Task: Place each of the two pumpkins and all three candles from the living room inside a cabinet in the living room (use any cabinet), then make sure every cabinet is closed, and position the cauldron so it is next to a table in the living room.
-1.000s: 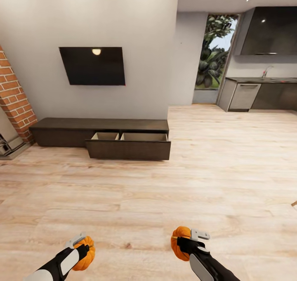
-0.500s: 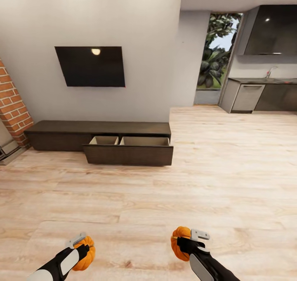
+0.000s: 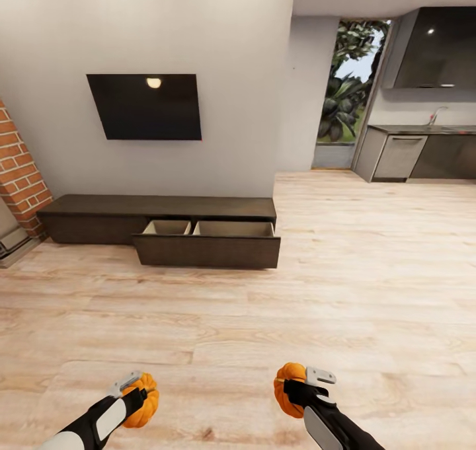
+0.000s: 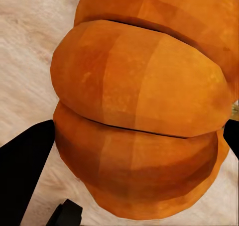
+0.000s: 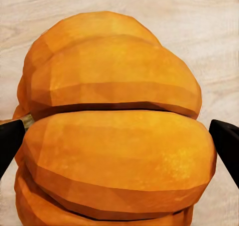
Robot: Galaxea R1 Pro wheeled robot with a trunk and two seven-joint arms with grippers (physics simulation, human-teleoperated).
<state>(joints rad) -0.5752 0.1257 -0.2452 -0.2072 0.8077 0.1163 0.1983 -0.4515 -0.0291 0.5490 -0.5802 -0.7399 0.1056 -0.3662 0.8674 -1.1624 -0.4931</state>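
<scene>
- Your left end effector (image 3: pixel 135 392) is clamped on one pumpkin (image 3: pixel 143 400), low at the left of the head view, above the pale wood floor (image 3: pixel 264 318).
- In the left wrist view that pumpkin (image 4: pixel 144 106) sits close to the lens, with a black finger (image 4: pixel 22 176) on one side and a sliver of another at the opposite edge.
- Your right end effector (image 3: pixel 301 387) grips the second pumpkin (image 3: pixel 288 387), low and right of centre in the head view, also above the floor.
- In the right wrist view this pumpkin (image 5: pixel 114 136) is squeezed between two dark fingers (image 5: pixel 226 141), and a bit of its stem shows beside one of them.
- The two pumpkins are well apart from each other, each at its own arm's tip.
- The cabinet (image 3: pixel 158 215) stands ahead of you against the grey wall, under the dark wall-mounted TV (image 3: pixel 145 106).
- Its right-hand drawer (image 3: pixel 208 242) is pulled out; the pale interior has two compartments, and you see nothing in the part of them that shows.
- A brick column (image 3: pixel 20 172) stands at the cabinet's left end.
- The kitchen (image 3: pixel 423 152) lies far off to your right.
</scene>
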